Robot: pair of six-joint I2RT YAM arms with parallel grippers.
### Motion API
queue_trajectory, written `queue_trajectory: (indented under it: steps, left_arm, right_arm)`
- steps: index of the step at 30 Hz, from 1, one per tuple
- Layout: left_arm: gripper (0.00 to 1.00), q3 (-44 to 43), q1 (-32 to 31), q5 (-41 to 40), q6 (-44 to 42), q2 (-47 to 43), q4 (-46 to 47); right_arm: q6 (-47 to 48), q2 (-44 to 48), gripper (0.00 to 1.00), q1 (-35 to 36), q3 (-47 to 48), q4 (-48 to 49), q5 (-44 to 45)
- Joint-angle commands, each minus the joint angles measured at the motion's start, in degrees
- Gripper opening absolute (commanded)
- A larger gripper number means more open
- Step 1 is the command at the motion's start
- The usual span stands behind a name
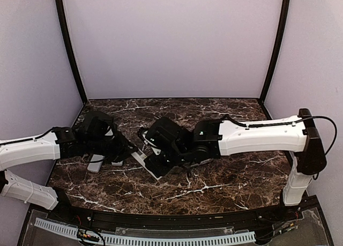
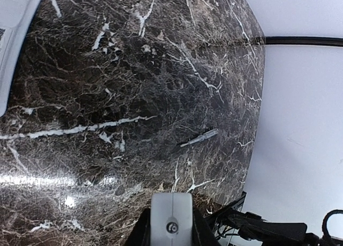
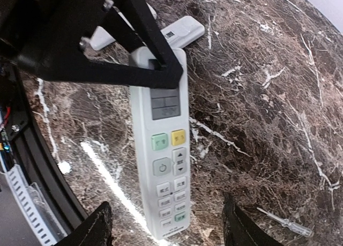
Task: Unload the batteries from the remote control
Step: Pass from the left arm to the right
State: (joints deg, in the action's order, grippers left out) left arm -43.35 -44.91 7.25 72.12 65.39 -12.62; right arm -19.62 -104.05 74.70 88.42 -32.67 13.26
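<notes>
The remote (image 3: 161, 165) lies buttons up; the batteries are hidden, I think inside. The right claw (image 3: 169, 227) stands wide over its near end, and the left claw (image 3: 163, 69) is narrow on the far end. Grip the sides squarely, then turn it over.

1. Remote (image 3: 161, 149): a power symbol on a rounded square button, with up and down arrows on the button beside it.
2. Its lower buttons carry small characters, too small to read.
3. Second remote (image 3: 185, 30): dark label print, unreadable.
</notes>
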Motion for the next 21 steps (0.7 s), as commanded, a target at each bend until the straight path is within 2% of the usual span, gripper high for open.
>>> queue_trajectory:
  steps: [1, 5, 12, 21]
  left_arm:
    - [0.0, -2.39, -0.12, -0.99, 5.97, 0.18, -7.07]
    - [0.0, -4.6, -0.05, 0.19, 7.67, 2.46, -10.73]
    - [0.0, -4.53, -0.18, 0.89, 9.92, 3.01, -10.33]
    - [0.0, -3.28, -0.07, 0.17, 12.05, 0.44, -10.12]
  right_arm:
    - [-2.1, -3.83, 0.64, 1.49, 3.76, -4.4, 9.14]
    - [-1.26, -7.07, 0.63, 2.72, 6.41, -5.36, 10.07]
    - [-1.58, -9.91, 0.63, 4.6, 8.4, -5.36, 11.51]
    - [-3.56, -13.54, 0.54, 4.66, 9.23, -7.14, 14.21]
